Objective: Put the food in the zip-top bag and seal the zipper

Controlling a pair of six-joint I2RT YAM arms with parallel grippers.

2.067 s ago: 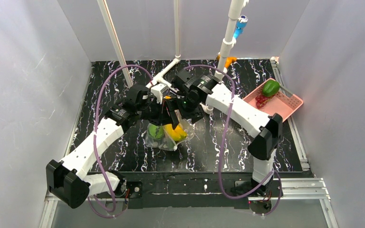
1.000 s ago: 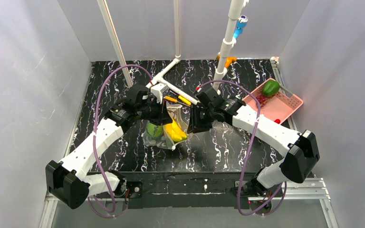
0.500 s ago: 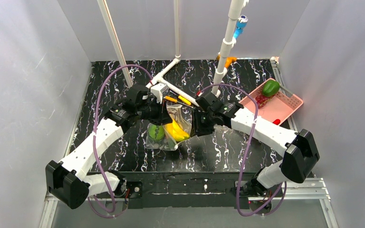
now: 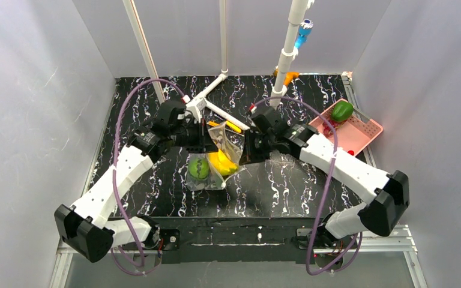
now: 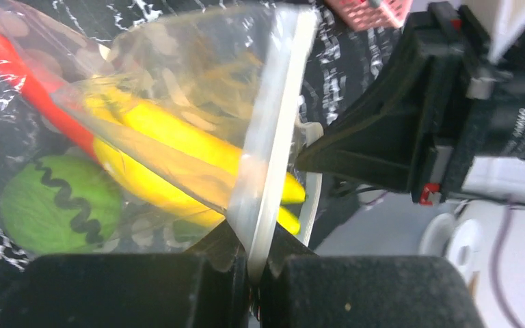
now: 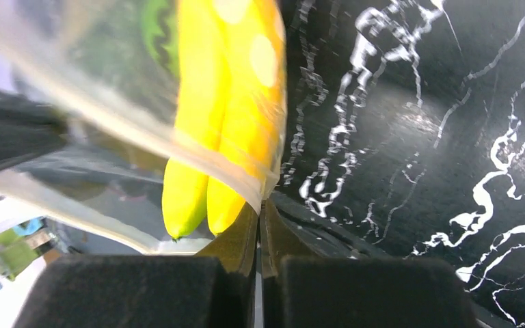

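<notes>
- Zip-top bag (image 4: 216,157): clear, white-dotted, mid-desk between both arms; mouth end lifted, lower end resting on the desk (image 4: 276,186).
- Contents: bananas (image 4: 222,165), green round fruit (image 4: 198,168), red pepper (image 5: 27,75).
- Zipper (image 5: 273,130): pale strip along the raised mouth.
- Left claw (image 5: 254,249): clamped on one end of the zipper.
- Right claw (image 6: 260,212): pinched tight on the bag's opposite edge.
- Handling note: apparently lifting the open bag to settle the food; hold both edges firmly, keep bananas clear.
- Pink basket (image 4: 359,135), far right: green piece and grapes, unbagged.
</notes>
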